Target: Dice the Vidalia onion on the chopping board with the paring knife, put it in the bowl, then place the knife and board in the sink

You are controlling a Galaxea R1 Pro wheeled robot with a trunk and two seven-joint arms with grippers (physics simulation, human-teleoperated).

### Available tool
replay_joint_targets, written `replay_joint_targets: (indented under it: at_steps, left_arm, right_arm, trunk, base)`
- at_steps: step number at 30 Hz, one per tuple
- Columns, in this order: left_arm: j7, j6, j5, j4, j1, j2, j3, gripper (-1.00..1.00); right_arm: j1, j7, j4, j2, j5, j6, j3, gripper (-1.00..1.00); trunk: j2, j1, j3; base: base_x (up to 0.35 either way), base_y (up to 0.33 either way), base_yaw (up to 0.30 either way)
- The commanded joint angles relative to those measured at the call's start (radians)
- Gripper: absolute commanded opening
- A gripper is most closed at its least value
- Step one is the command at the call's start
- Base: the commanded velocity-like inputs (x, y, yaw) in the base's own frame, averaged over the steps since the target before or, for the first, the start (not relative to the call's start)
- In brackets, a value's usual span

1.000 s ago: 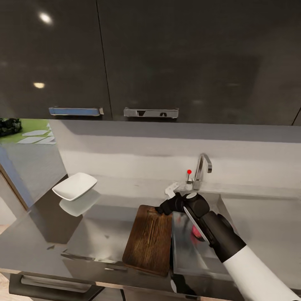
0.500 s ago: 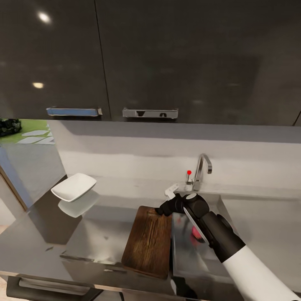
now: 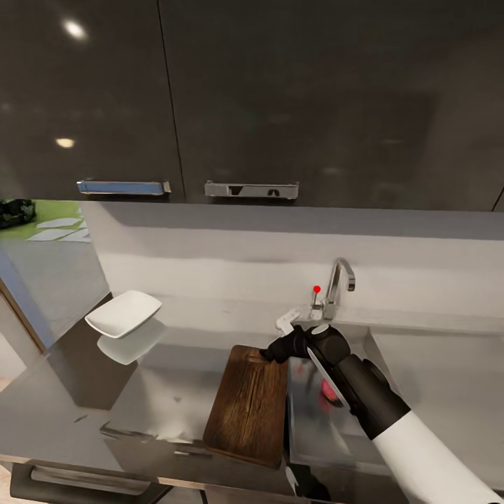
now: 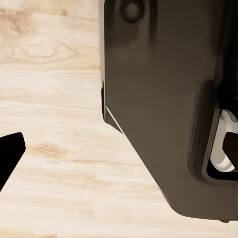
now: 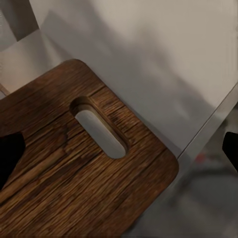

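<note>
Brown wood of the chopping board [image 3: 248, 402] lies under the open, empty right claw [image 3: 269, 350]; grip its slotted 12 o'clock end squarely.

**Right arm extended, left arm low**

The right arm [image 3: 420, 448] is seen in the head view reaching forward from the lower right, its white forearm followed by a black wrist section bent toward the left. The right gripper [image 3: 269, 353] is held low, pointed leftward. In the right wrist view its dark fingertips [image 5: 10, 156] are set wide apart. In the left wrist view, both dark fingertips [image 4: 9, 153] of the left gripper are shown, pointed downward beside the robot's dark body [image 4: 163, 109].
</note>
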Motion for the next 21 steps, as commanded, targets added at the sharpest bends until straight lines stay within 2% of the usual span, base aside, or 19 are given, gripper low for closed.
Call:
replay_joint_targets:
  at_steps: [1,9,21]
  left_arm:
    - [0.0,-0.006,0.001,0.002,-0.001,0.0,0.0,1.0]
    - [0.0,-0.006,0.001,0.002,-0.001,0.0,0.0,1.0]
    - [0.0,-0.005,0.001,0.002,-0.001,-0.001,0.0,1.0]
  right_arm:
    - [-0.001,0.002,0.003,-0.001,0.0,0.004,0.002,1.0]
    - [-0.001,0.003,0.009,-0.001,-0.001,0.002,0.002,1.0]
    - [-0.001,0.003,0.015,-0.002,-0.001,0.001,0.002,1.0]
  trunk:
    - [-0.002,0.001,-0.002]
    - [-0.002,0.001,-0.002]
    - [-0.002,0.001,-0.002]
  base:
    - [0.0,0.0,0.0]
    - [0.024,0.0,0.0]
    - [0.141,0.0,0.0]
